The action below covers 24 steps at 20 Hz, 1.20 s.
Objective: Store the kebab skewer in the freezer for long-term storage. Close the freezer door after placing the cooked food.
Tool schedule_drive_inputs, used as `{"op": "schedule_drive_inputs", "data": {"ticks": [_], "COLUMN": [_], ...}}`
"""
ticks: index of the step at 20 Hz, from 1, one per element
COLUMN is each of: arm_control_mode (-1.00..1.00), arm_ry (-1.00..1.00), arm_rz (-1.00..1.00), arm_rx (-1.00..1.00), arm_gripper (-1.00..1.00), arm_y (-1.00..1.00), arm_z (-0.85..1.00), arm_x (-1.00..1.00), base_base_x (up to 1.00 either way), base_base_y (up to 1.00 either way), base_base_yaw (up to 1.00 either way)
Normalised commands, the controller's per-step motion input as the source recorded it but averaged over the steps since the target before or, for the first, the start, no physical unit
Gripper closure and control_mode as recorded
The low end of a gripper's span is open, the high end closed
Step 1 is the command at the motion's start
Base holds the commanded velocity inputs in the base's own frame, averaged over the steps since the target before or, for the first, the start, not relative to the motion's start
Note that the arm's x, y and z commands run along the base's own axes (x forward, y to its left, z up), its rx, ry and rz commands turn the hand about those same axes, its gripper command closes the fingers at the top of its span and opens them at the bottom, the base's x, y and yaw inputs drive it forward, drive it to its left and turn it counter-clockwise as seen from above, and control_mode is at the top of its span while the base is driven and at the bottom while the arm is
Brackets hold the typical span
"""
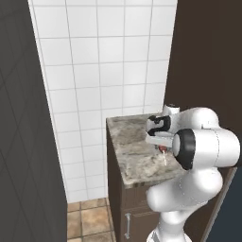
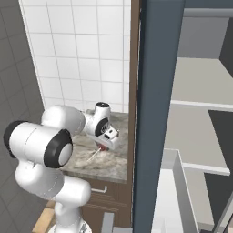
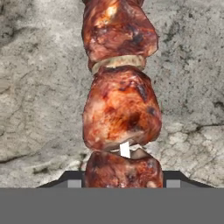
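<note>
1. White wall tiles (image 1: 113, 61) back the left base view, above a tan tiled floor (image 1: 90, 220). A brown cabinet carries the marble desk (image 1: 137, 158). The pincer (image 1: 161, 148) is down at the desk top, and a reddish bit and pale stick of the kebab skewer (image 1: 164, 154) show just beneath it, on or just above the marble; which cannot be told.

2. Right base view: the pincer (image 2: 105, 144) sits low over the desk (image 2: 107, 164), with the kebab skewer (image 2: 98, 150) slanting from it, pale stick end toward the near edge. The freezer door (image 2: 157, 113), slate-blue, stands open edge-on just right of the desk. Beyond it the freezer (image 2: 200, 104) shows pale grey inner shelves.

3. Hand view: the kebab skewer (image 3: 120, 96) runs straight up from between the finger tips (image 3: 72, 181), its reddish-brown chunks over the grey-veined desk (image 3: 39, 96). The pincer (image 3: 121, 183) is narrowed, clamped on the lowest meat chunk.
</note>
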Motion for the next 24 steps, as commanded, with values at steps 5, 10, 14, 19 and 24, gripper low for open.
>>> {"op": "schedule_drive_inputs", "data": {"ticks": [5,10,14,19,24], "arm_control_mode": [-1.0,-1.0,-1.0,-1.0,-1.0], "arm_ry": [-0.02,-0.1,-0.06,-0.02,-0.03], "arm_rz": [-0.02,0.0,0.0,-0.06,-0.15], "arm_rx": [0.03,0.0,0.0,0.0,0.0], "arm_gripper": [1.0,1.0,1.0,1.0,1.0], "arm_y": [0.49,0.45,0.52,0.37,0.3], "arm_z": [0.7,0.86,0.79,0.66,0.59], "arm_x": [-0.37,-0.5,-0.59,-0.82,-0.94], "base_base_x": [0.0,0.0,0.0,0.0,0.0], "base_base_y": [0.0,0.0,0.0,0.0,0.0], "base_base_yaw": [0.0,0.0,0.0,0.0,0.0]}}
